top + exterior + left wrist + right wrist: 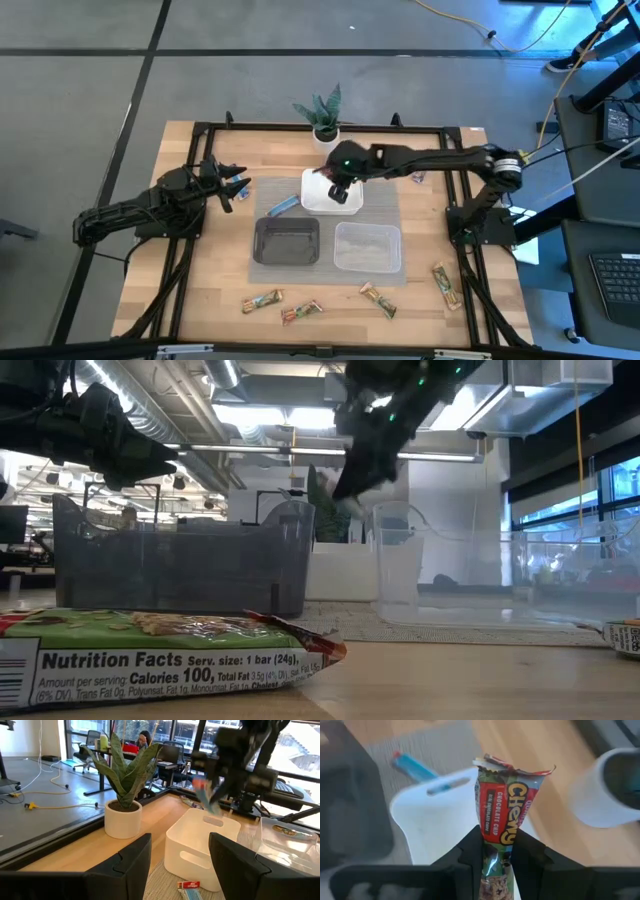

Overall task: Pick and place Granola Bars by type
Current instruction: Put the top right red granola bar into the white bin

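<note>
Two arms are over the table. The right gripper hangs above the white tray, and its fingers are pinched tight on a red Chewy bar that sticks out past the fingertips. The left gripper waits over the left side of the table with its fingers spread apart, holding nothing. A blue bar lies just beside the white tray. Four green-and-tan bars lie along the near edge of the table, in front of the black tray and the clear tray. A small potted plant stands at the far edge.
</note>
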Tool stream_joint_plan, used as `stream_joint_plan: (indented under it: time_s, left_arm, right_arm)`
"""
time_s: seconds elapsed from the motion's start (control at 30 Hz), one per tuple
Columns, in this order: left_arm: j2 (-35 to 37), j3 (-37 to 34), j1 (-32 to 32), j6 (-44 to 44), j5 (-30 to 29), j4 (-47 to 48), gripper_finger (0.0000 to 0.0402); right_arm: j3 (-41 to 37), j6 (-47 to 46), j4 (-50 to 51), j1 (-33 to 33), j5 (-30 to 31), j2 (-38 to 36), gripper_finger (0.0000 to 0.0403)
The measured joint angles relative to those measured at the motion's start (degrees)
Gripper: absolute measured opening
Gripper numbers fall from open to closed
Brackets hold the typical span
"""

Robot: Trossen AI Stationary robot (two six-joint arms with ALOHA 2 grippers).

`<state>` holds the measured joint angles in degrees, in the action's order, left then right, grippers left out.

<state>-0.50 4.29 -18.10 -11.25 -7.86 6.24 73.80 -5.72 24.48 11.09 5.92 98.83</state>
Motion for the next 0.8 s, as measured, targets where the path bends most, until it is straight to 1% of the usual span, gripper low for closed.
stream_joint_plan:
  time_s: [0.13, 0.33, 0.63, 0.8]
  left_arm:
    - [0.0, 0.0, 0.0, 0.0, 0.0, 0.0, 0.0192]
    - [0.0, 0.0, 0.0, 0.0, 0.0, 0.0, 0.0192]
    - [0.0, 0.0, 0.0, -0.8, 0.0, 0.0, 0.0192]
    - [0.0, 0.0, 0.0, -1.6, 0.0, 0.0, 0.0192]
  right_arm:
    - [0.0, 1.8, -0.2, -0.9, 0.0, 4.5, 0.009]
    - [0.0, -0.1, -0.1, -1.0, -0.1, 8.7, 0.009]
    - [0.0, -1.5, 0.0, -0.9, -0.1, 9.3, 0.009]
    - [0.0, -1.5, -0.1, -0.9, -1.5, 9.3, 0.009]
